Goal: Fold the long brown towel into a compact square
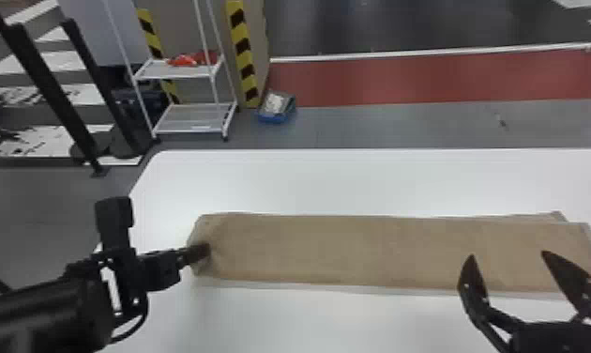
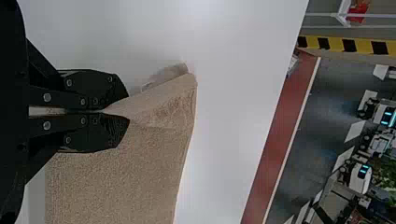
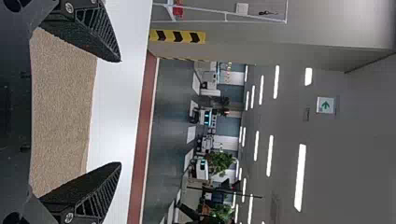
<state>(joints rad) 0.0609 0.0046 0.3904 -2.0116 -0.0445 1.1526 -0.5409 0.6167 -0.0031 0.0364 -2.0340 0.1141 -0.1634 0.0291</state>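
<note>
Nearest, the right gripper (image 1: pixel 508 254) has its fingers spread at the towel's right part. The left gripper (image 1: pixel 207 250) pinches the left end of the brown towel (image 1: pixel 355 249), laid lengthwise across the white table (image 1: pixel 379 180). Beyond stands a white rack (image 1: pixel 191 126).

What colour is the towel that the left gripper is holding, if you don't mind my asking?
The towel is plain light brown, best seen in the head view.

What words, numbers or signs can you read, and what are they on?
No words or numbers can be read; the brown towel shows none.
White sign high in the room: green arrow, any lettering too small.
Yellow-and-black corner strip: marks only, no letters.
</note>
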